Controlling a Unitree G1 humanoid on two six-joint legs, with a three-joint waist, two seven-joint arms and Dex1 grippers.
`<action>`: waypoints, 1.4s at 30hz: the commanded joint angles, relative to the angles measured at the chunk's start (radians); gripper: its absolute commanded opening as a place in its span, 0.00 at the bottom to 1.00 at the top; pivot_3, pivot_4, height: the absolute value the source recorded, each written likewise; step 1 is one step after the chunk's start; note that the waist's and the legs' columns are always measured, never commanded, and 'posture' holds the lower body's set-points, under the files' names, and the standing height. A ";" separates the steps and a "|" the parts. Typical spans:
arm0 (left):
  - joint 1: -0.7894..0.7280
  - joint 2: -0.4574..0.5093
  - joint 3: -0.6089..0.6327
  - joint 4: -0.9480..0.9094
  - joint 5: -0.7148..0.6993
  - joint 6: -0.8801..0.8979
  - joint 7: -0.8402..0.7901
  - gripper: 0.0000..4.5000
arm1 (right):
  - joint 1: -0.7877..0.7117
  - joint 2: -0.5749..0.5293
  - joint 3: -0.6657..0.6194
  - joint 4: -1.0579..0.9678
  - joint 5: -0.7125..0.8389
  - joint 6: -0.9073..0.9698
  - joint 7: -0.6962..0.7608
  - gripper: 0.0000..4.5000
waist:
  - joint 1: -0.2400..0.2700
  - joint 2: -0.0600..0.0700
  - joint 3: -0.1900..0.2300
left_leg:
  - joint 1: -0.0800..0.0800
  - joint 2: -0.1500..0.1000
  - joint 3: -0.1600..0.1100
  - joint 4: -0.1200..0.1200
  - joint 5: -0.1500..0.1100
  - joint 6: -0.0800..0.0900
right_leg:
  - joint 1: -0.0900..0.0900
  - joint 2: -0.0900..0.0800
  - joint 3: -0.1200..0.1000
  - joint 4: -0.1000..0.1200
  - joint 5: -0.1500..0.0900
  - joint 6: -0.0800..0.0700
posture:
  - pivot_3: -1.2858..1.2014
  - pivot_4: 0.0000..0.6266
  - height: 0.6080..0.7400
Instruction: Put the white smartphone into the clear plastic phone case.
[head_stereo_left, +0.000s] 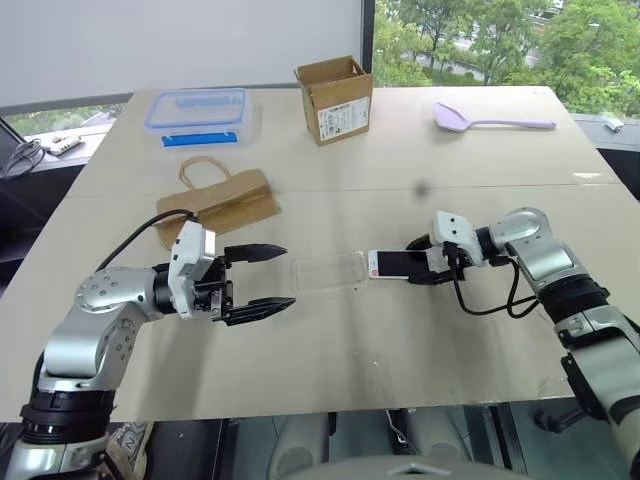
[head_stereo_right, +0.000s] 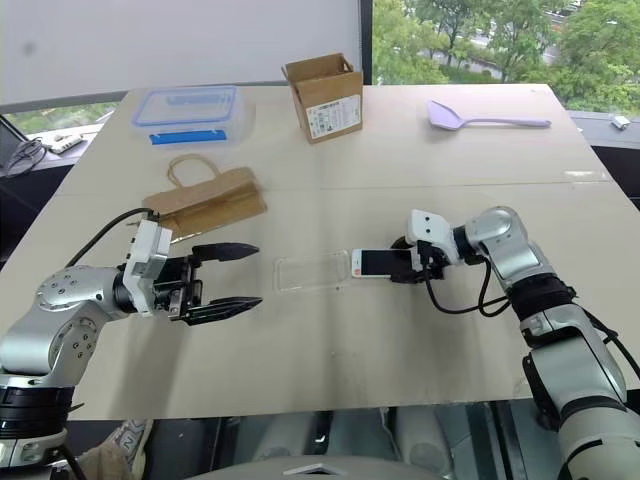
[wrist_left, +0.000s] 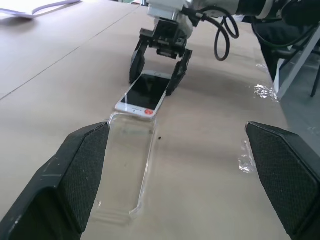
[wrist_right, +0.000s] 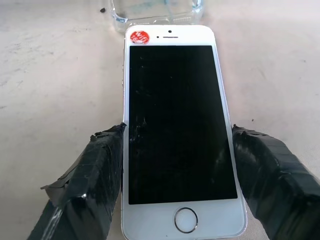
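Nearest the camera, the left gripper (head_stereo_left: 266, 281) hovers just above the table (head_stereo_left: 400, 350) near its front edge, its two black fingers spread wide and holding nothing. It points toward the clear plastic phone case (head_stereo_left: 328, 272), which lies flat on the table just beyond its fingertips, not touched by them.

At the far short end of the case lies the white smartphone (head_stereo_left: 392, 263), screen up, its top end with a small red sticker (wrist_right: 139, 36) touching or almost touching the case's open end; the phone is still outside the case. The right gripper (head_stereo_left: 428, 264) has its fingers (wrist_right: 95, 170) on either long side of the phone at the home-button end. In the right wrist view both pads lie against the phone's edges, so it is gripping the phone, which rests flat on the table.

Farther back, on the left, a brown paper bag (head_stereo_left: 222, 200) with a handle lies flat. Behind it sits a clear storage box (head_stereo_left: 196, 110) with a blue-rimmed lid. Toward the middle of the far edge stands an open cardboard box (head_stereo_left: 335, 98), and to the right of that lies a pale purple spatula (head_stereo_left: 480, 119).
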 joint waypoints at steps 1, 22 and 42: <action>-0.020 -0.022 0.006 -0.021 0.002 -0.025 0.033 1.00 | 0.024 -0.017 -0.012 0.008 -0.017 0.031 -0.031 0.62 | 0.001 0.000 0.000 | 0.000 0.000 0.000 0.000 0.000 0.000 | 0.000 0.000 0.000 0.000 0.000 0.000 | 0.52 0.24 1.00; -0.063 -0.107 0.026 -0.005 -0.069 -0.009 0.071 1.00 | 0.042 -0.018 -0.047 -0.044 0.029 0.063 -0.039 0.62 | 0.002 0.000 0.000 | -0.001 0.000 0.000 -0.001 0.000 0.000 | -0.001 0.000 0.000 -0.002 0.000 0.000 | 0.52 0.24 1.00; 0.054 -0.026 0.061 0.171 0.037 -0.131 -0.018 1.00 | -0.014 0.018 0.008 -0.501 0.058 0.379 -0.112 0.62 | 0.001 0.001 0.002 | -0.017 0.000 0.001 -0.007 0.000 0.000 | -0.018 0.000 0.000 -0.006 0.004 0.000 | 0.52 0.24 1.00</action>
